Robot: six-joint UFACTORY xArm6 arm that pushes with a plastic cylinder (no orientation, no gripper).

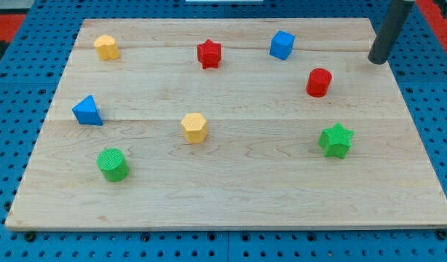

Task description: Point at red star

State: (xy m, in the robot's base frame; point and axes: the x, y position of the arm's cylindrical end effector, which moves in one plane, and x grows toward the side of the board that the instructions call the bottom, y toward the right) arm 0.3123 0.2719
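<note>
Camera view: my tip [378,60], a bare rod end with no jaws, rests on the wooden board [231,196], well right of the red star block [208,54], and right of the blue cube block [282,45].

Blue cube [282,44] stands between my tip [378,61] and red star [208,54].

A lab bench: a wooden board [231,196] lies on a blue perforated table [16,87] with toy blocks.
</note>
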